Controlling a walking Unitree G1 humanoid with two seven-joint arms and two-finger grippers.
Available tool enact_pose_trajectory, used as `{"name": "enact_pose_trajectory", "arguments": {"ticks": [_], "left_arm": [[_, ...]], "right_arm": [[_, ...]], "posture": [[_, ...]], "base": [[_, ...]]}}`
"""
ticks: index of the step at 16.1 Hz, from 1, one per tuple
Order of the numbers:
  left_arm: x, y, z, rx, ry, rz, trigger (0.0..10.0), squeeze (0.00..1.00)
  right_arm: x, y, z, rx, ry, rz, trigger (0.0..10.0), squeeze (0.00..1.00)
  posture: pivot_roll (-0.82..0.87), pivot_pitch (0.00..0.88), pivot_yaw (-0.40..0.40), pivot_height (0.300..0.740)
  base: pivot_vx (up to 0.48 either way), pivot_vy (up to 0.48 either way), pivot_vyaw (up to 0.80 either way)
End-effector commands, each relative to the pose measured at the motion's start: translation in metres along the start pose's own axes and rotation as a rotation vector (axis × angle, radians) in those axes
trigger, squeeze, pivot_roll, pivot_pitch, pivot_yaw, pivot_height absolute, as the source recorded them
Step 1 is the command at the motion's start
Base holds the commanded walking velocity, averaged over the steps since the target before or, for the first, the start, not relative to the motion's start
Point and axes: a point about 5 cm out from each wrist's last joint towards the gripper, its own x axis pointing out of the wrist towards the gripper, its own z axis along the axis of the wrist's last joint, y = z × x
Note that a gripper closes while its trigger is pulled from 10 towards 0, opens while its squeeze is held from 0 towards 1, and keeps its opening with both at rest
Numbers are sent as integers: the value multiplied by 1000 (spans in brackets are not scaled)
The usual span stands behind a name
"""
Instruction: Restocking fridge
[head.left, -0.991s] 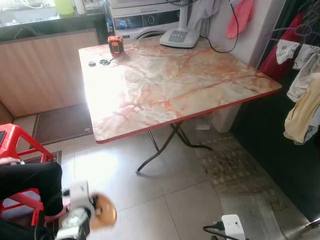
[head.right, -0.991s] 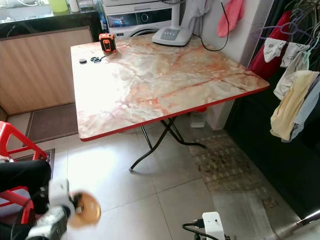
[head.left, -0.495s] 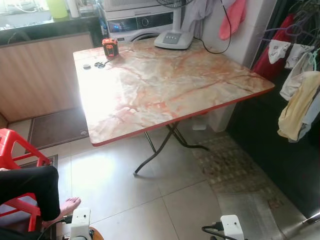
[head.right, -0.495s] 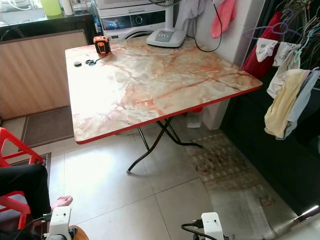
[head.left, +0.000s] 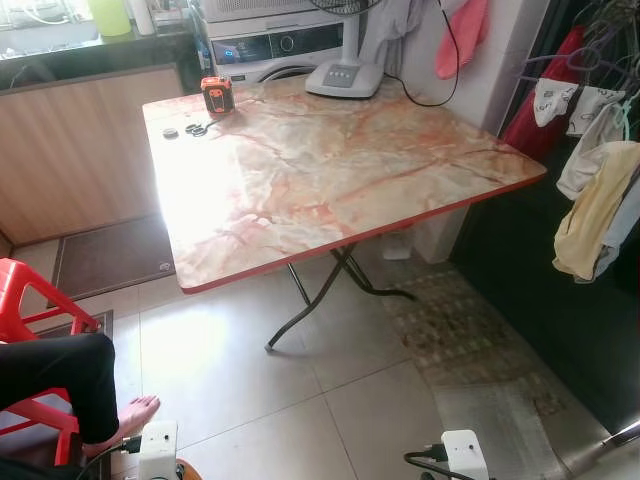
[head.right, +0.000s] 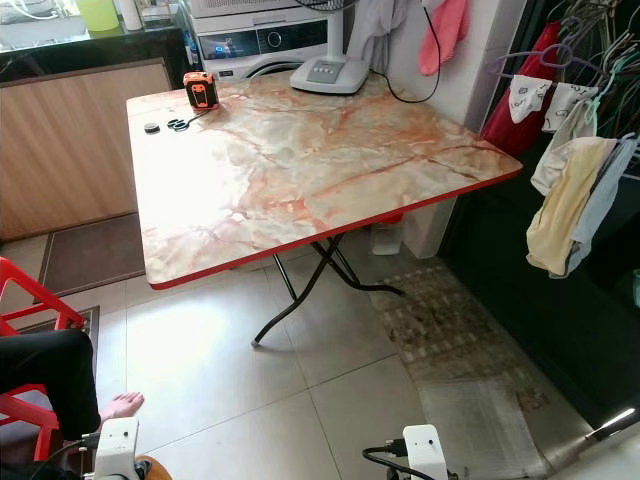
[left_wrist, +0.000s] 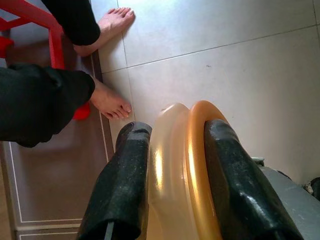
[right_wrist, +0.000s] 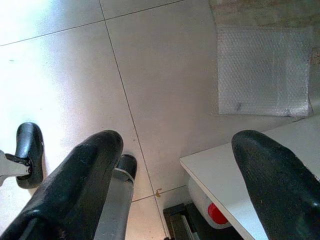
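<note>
My left gripper (left_wrist: 177, 131) is shut on a round amber object (left_wrist: 175, 165), a pale translucent ring beside an orange one, pinched between both black fingers (left_wrist: 131, 175). It hangs low over the tiled floor near a person's bare feet. In the eye views only its white wrist box (head.left: 158, 445) and an orange edge of the object (head.right: 150, 466) peek in at the bottom. My right gripper (right_wrist: 177, 145) is open and empty, low above the floor tiles.
A marble-patterned folding table (head.left: 330, 160) stands ahead with an orange tape measure (head.left: 216, 94) and a fan base (head.left: 345, 78) on it. A person sits on a red stool (head.left: 30, 310) at left, foot (head.left: 135, 412) out. Clothes (head.left: 590, 210) hang at right; a washing machine (head.left: 280, 45) stands behind.
The left arm has dropped, taking the round amber object almost out of the eye views. The camera has shifted slightly, so the table sits a little more to the left.
</note>
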Motion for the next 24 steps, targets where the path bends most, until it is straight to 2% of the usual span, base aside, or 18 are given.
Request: {"name": "enact_pose_trajectory", "arguments": {"ticks": [1, 17, 22, 24], "left_arm": [[-1, 4, -10, 10, 29, 14, 10000, 0], [-4, 6, -25, 0, 76, 21, 10000, 0], [-3, 16, -22, -6, 67, 31, 10000, 0], [-3, 15, -21, 1, 63, 31, 10000, 0]], "right_arm": [[0, 0, -1, 15, 5, -2, 10000, 0], [0, -1, 0, 9, 4, -4, 10000, 0], [0, -1, 0, 8, 5, -3, 10000, 0], [0, -1, -1, 9, 5, -3, 10000, 0]], "posture": [[-101, 0, 7, 740], [-102, 0, 2, 740], [-100, 0, 0, 740], [-99, 0, 0, 740]], "base": [[0, 247, 0], [0, 297, 0], [0, 329, 0], [0, 141, 0]]}}
